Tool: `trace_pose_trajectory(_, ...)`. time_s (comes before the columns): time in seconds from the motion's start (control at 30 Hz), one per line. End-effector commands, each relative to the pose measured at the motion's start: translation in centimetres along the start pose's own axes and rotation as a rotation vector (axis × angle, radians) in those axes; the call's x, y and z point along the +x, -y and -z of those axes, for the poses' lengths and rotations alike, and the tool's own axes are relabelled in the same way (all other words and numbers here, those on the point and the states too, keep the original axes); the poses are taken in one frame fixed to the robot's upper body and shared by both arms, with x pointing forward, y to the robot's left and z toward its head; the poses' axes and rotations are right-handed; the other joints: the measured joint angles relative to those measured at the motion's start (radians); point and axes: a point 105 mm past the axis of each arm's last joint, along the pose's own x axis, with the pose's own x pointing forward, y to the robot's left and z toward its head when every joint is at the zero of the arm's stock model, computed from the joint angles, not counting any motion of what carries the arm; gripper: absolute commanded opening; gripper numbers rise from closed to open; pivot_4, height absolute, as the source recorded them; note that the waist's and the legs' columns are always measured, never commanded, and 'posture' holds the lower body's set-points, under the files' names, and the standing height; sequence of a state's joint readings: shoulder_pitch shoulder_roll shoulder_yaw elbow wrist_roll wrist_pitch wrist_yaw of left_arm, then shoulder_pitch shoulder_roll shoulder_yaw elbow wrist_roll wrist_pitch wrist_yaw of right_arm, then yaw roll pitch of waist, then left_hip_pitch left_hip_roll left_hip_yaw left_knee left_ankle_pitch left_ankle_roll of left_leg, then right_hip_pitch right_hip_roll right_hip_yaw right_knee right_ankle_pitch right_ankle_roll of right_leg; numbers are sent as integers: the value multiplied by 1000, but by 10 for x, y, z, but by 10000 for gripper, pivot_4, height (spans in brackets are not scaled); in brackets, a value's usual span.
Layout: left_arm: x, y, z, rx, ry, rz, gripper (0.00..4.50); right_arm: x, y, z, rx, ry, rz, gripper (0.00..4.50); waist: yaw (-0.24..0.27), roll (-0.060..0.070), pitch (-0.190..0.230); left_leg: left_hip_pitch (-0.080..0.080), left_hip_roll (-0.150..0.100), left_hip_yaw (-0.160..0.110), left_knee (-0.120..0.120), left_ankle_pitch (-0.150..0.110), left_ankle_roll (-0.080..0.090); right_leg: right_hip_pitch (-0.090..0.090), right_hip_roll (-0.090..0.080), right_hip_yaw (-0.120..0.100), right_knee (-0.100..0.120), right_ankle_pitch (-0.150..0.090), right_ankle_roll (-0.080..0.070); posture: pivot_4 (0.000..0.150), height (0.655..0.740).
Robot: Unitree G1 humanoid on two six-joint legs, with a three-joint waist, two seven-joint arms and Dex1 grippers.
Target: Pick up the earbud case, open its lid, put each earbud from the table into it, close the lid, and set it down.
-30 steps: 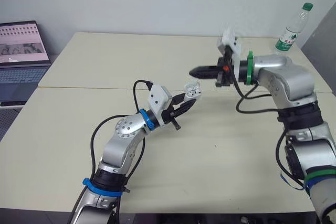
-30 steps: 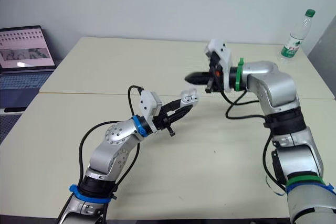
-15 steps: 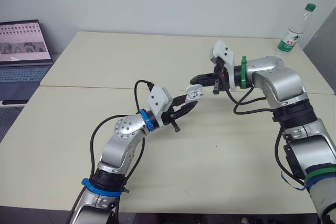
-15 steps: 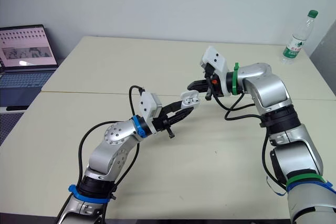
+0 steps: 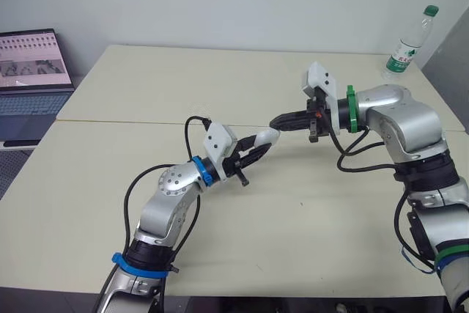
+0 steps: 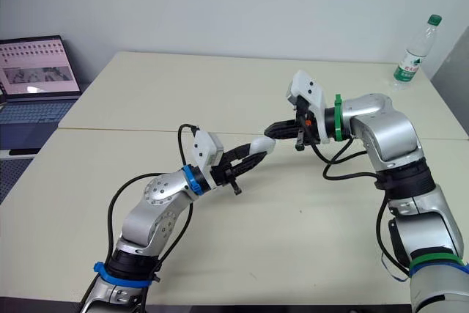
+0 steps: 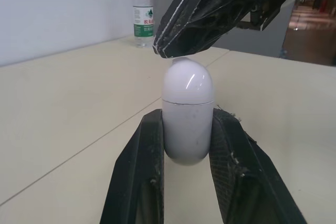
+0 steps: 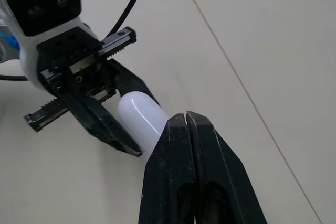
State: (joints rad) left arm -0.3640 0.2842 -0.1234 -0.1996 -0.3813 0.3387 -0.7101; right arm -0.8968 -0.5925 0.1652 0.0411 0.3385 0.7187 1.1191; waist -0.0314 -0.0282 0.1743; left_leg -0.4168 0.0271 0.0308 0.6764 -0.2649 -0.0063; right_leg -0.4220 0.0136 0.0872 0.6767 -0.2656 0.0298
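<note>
Laptop (image 5: 33, 60) stands with its screen lit beside the far left edge of the pale table (image 5: 146, 86).

Left gripper (image 5: 260, 144) is raised above the table near the middle. Its two black fingers (image 7: 139, 171) clamp the white earbud case (image 7: 187, 109) by the lower body, one finger on each side. The case is clear of the table surface. Its lid is down, with the seam visible as a thin line around the upper part, and the rounded lid end points away from the left wrist toward the right gripper.

Right gripper (image 5: 278, 120) reaches in from the right, its fingers pressed together with nothing between them. Their joined tip meets the lid end of the case, apparently in contact.

Plastic water bottle (image 5: 405, 44) with a green cap stands upright at the far right rear corner of the table, well apart from both arms.
</note>
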Motion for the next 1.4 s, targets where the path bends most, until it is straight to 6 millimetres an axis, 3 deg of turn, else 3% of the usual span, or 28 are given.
trace_pose_trajectory(0.03,-5,10,-8,-141,7,57,7970,-21,4,-17,-19,152,92,3969,-1,0,0,0,0,0,1,0,0,0,0,0,1,0,0,1500,7400)
trace_pose_trajectory(0.1,-9,18,-2,-313,-35,102,7970,-34,-2,-9,-39,167,119,9105,1,0,0,1,0,0,3,0,0,1,1,0,3,0,0,1500,7400)
trace_pose_trajectory(0.2,-14,15,12,-501,-124,73,7970,-44,-12,1,-57,199,156,20602,0,0,0,1,-1,-2,4,0,0,2,2,-1,3,-1,1,1500,7400)
trace_pose_trajectory(0.37,-19,17,38,-743,-262,59,7970,-53,-51,36,-146,170,86,39638,0,0,0,1,0,-3,4,0,0,2,4,0,3,-1,2,1500,7400)
trace_pose_trajectory(0.43,-17,17,52,-854,-315,21,7970,-55,-71,53,-178,133,22,44762,0,0,0,1,0,-2,4,0,0,2,4,0,3,-1,2,1500,7400)
trace_pose_trajectory(0.53,-17,17,73,-947,-412,-29,7970,-54,-85,66,-175,109,4,44762,-1,-1,0,2,-1,-2,4,0,0,2,3,0,3,-1,2,1500,7400)
trace_pose_trajectory(0.7,-23,14,91,-1025,-513,-76,7970,-49,-83,69,-139,117,40,44762,-6,-1,0,8,0,1,4,0,0,6,5,1,5,-1,2,1500,7400)
trace_pose_trajectory(0.87,-32,9,90,-1032,-539,-99,23796,-51,-71,68,-132,133,88,45000,-7,-1,0,17,-1,1,2,0,-1,15,5,2,3,-3,2,1500,7400)
trace_pose_trajectory(1.07,-79,-6,83,-948,-587,-184,41671,-57,-59,80,-128,111,85,45000,-23,-3,-2,19,1,1,0,0,-1,15,6,4,4,-3,1,1500,7400)
trace_pose_trajectory(1.1,-89,-10,80,-918,-596,-201,44840,-58,-57,82,-133,106,84,45000,-27,-3,-2,20,2,1,0,0,-1,15,7,5,4,-4,1,1500,7400)
trace_pose_trajectory(1.23,-130,-35,60,-683,-604,-266,44840,-62,-51,93,-145,86,74,45000,-41,-3,-2,22,3,1,-2,0,-1,16,9,6,5,-6,-3,1500,7400)
trace_pose_trajectory(1.33,-138,-60,23,-290,-497,-254,44840,-68,-43,97,-101,94,91,45000,-40,-3,-2,24,3,1,-7,1,-2,16,8,5,5,-7,-6,1500,7400)
trace_pose_trajectory(1.4,-138,-62,-5,-117,-417,-193,44840,-71,-38,95,-78,108,102,45000,-28,-5,0,24,2,1,-10,3,-5,15,7,5,3,-7,-6,1500,7400)
